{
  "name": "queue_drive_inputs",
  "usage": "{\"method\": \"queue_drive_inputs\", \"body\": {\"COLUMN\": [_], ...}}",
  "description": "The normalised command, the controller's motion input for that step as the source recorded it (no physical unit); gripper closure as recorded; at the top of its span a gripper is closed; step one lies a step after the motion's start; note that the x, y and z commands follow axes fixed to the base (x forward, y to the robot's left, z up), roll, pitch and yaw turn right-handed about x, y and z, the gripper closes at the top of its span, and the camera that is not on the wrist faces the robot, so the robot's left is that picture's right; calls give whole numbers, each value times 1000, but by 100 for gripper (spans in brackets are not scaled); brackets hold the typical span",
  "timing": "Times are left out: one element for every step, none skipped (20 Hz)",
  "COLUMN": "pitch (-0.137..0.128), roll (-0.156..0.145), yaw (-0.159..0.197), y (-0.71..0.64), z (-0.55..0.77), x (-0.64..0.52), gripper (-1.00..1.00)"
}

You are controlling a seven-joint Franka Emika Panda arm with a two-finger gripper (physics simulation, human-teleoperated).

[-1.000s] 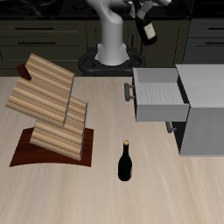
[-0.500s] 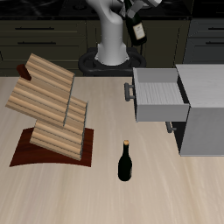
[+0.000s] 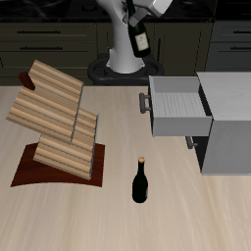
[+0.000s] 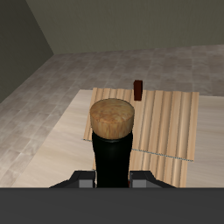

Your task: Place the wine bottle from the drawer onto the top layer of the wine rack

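High above the table's back edge my gripper (image 3: 146, 12) is shut on a dark wine bottle (image 3: 140, 39), which hangs tilted in front of the robot's white body. In the wrist view the same bottle (image 4: 113, 153) fills the foreground, its tan cork tip (image 4: 114, 116) toward the camera, with the ribbed wooden slabs of the wine rack (image 4: 166, 122) beyond it. The wine rack (image 3: 57, 123) stands on its dark reddish-brown base; its top layer (image 3: 47, 95) is the widest tilted slab. The drawer (image 3: 178, 105) is pulled open and its white inside shows nothing in it.
Another dark bottle (image 3: 140, 181) stands upright near the table's front edge, between rack and cabinet. The grey cabinet (image 3: 227, 123) holds the open drawer, whose bar handle (image 3: 143, 102) juts toward the table's middle.
My gripper has carried the wine bottle sideways along the back of the table, away from above the drawer and toward the rack's side. The rest is unchanged.
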Motion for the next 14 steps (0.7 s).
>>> {"method": "queue_drive_inputs", "body": {"pitch": [-8, 13, 18, 45, 52, 49, 9, 24, 36, 18, 39, 18, 42, 35], "roll": [-45, -43, -24, -55, -48, -30, -62, -3, -62, -59, -46, -25, -83, -38], "yaw": [-59, -64, -54, -75, -48, -100, -1, -48, -49, -42, -85, -48, -6, -33], "y": [-187, -272, -40, -264, -195, -222, -176, -201, -205, -235, -239, -169, -323, -34], "z": [-89, -127, -124, -260, -256, -252, -210, -218, -196, -156, -190, -98, -312, -116], "x": [10, 63, 61, 195, 182, 186, 83, 185, 101, 172, 175, 128, 343, 60], "gripper": [100, 100, 100, 100, 100, 100, 100, 100, 100, 100, 100, 100, 100, 100]}}
